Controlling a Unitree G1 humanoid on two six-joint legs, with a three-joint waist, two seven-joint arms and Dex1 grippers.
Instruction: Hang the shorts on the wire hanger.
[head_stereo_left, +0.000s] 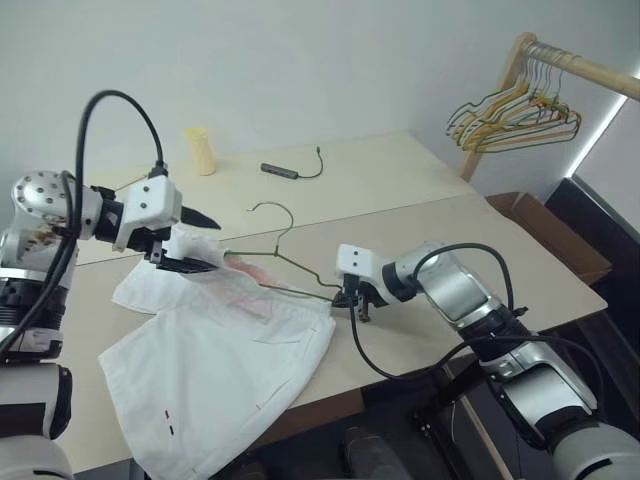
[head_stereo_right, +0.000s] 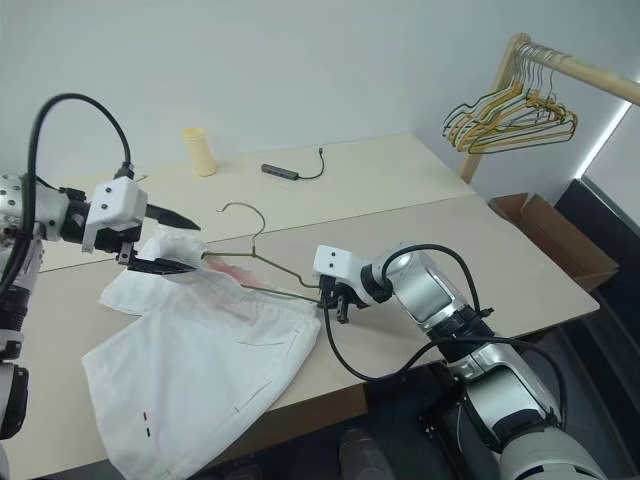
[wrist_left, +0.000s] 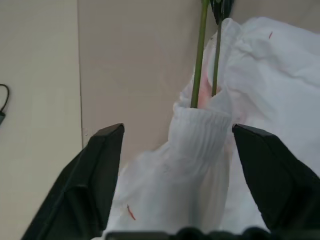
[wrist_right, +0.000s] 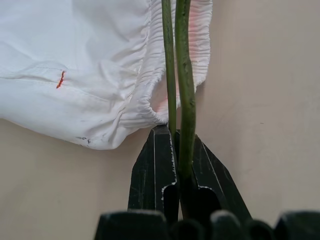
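STEP: threading white soft cloth shorts (head_stereo_left: 215, 350) onto thin dark wire hanger (head_stereo_left: 285, 262) | RIGHT hand (head_stereo_left: 352, 298): pinching hanger's end beside waistband | LEFT hand (head_stereo_left: 187, 243): spread around bunched waistband at hanger's far end | ADVICE: close fully on elastic, pull along wire, hold hanger steady above surface (head_stereo_left: 430, 210)

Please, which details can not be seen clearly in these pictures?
- Head views: the far end of the wire hanger is hidden inside the shorts.
- Left wrist view: whether the open left gripper touches the waistband; the cloth bunches between the fingers.
- Head views: the small grey device with a cable on the table is too small to identify.
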